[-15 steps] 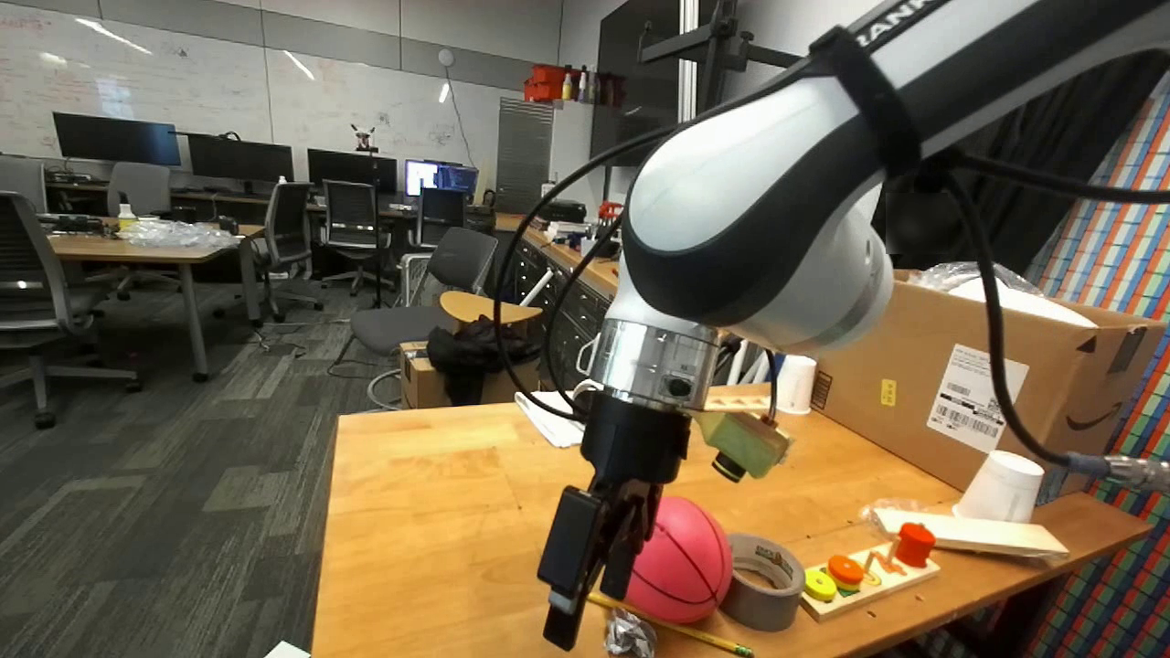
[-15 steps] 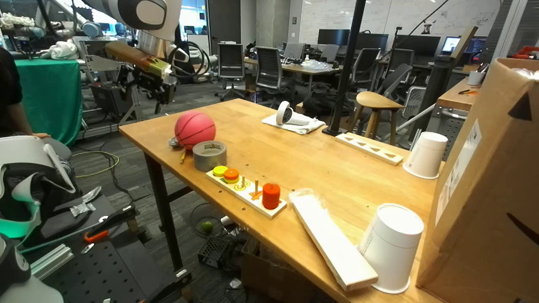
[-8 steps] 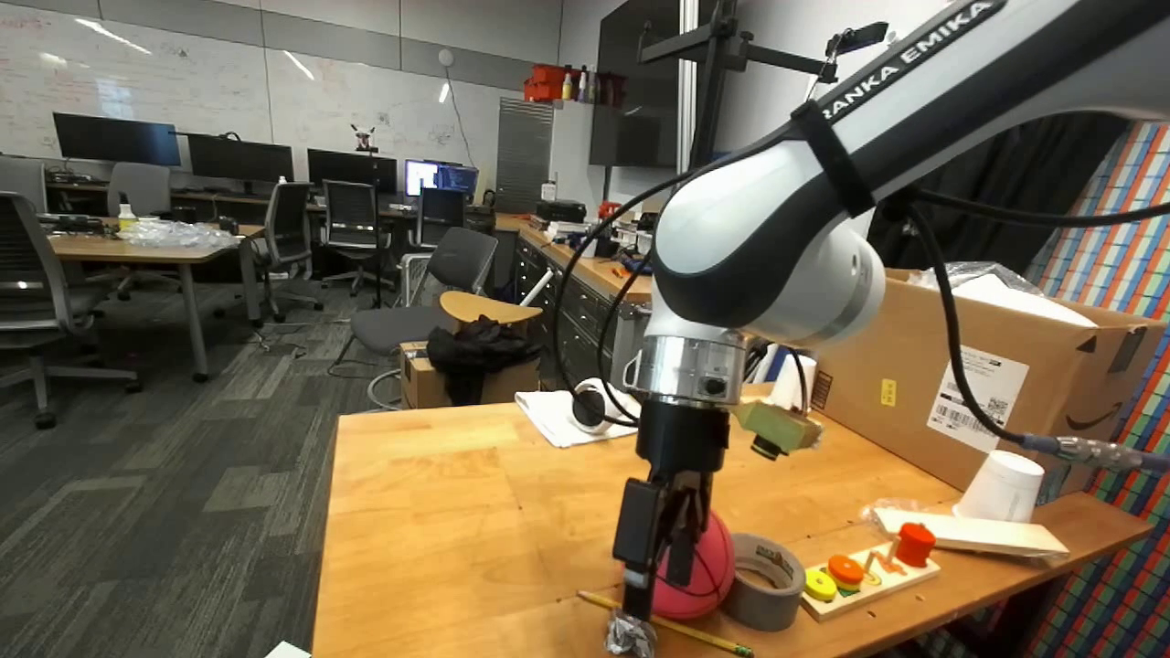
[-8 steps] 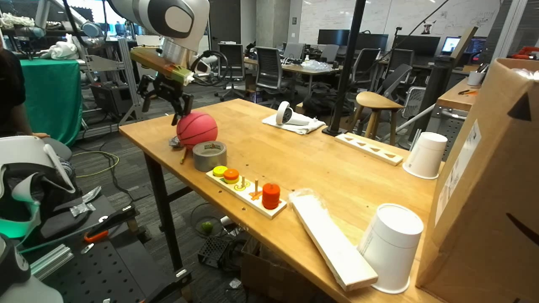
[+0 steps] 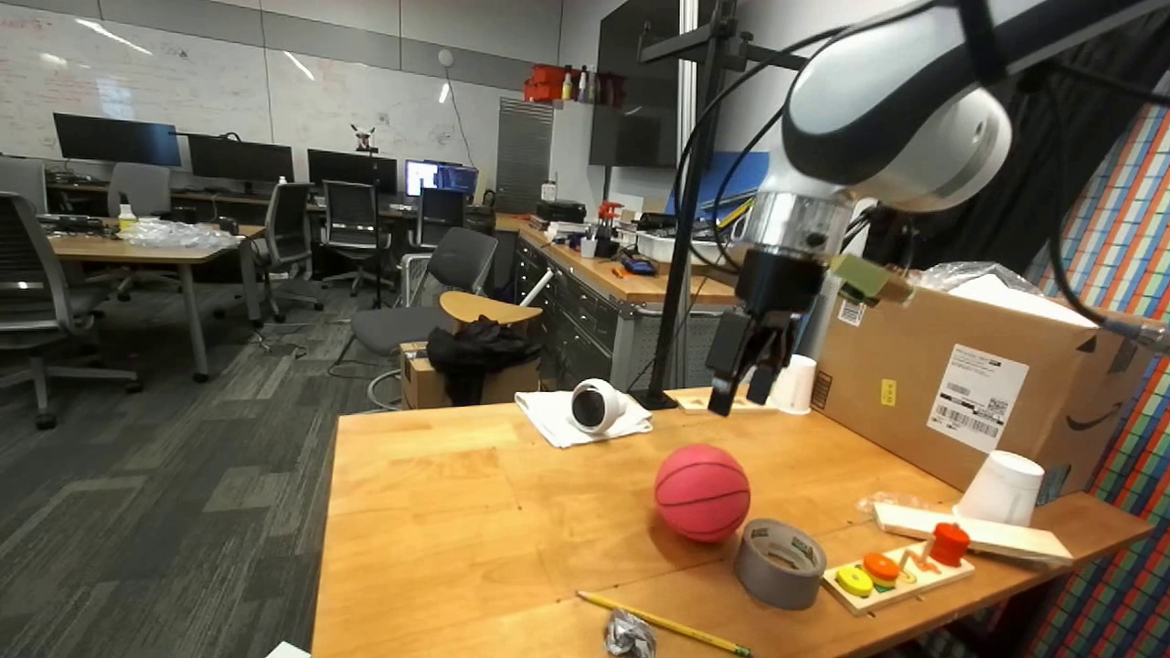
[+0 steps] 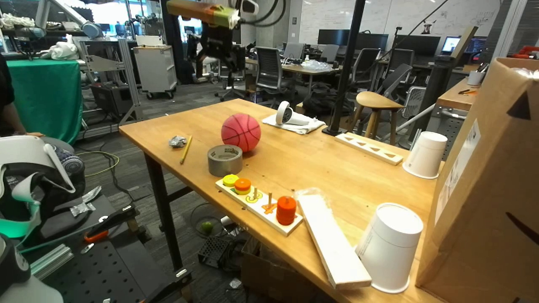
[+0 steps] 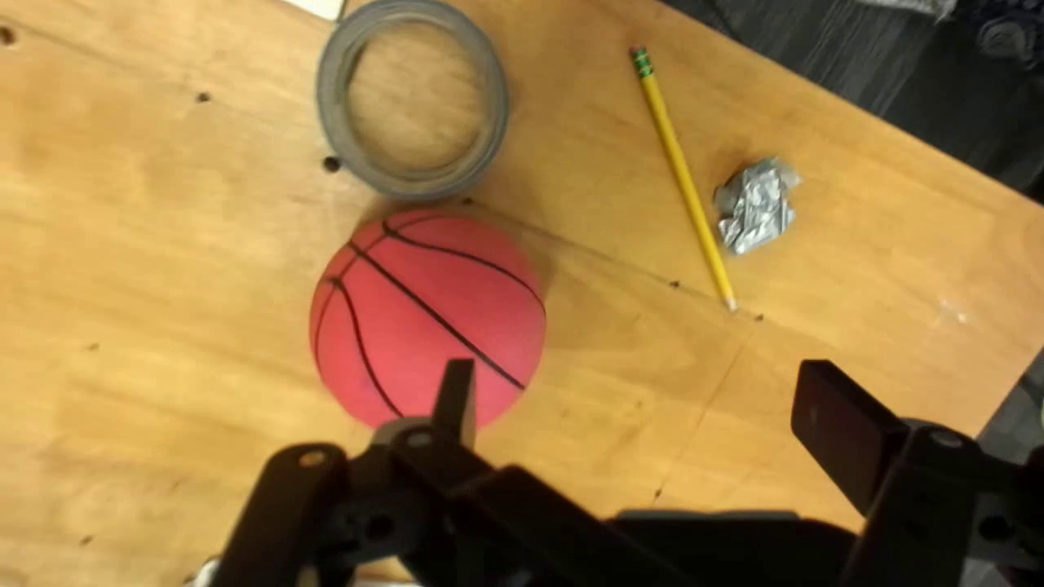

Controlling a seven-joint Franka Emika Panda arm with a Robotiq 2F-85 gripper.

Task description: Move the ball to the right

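wrist view: the gripper [image 7: 636, 391] enters at the bottom edge, its 2 black fingers [image 7: 844, 432] spread wide, with the wood of the table [image 7: 188, 326] showing in the gap between them. the pinkish-red ball [image 7: 432, 318], marked with dark seam lines, sits beyond the tip of the finger at this view's left, which hides part of its lower edge. in both exterior views the fingers hang higher than the ball and apart from it, and the ball rests on the table below them. farther from the fingers than the ball, and just beside it, is a grey tape roll [image 7: 333, 106]; whether those 2 touch is hard to tell. ahead of the gap between the fingers lie a yellow pencil [image 7: 685, 175] and, just beside it, a crumpled piece of foil [image 7: 757, 208]. in an exterior view, a white cup [image 5: 797, 382] stands behind the fingers, near a cardboard box [image 5: 868, 356], and below the fingers, past the tape roll, lies a wooden board [image 5: 921, 576] with yellow and red toy discs [image 5: 951, 546].
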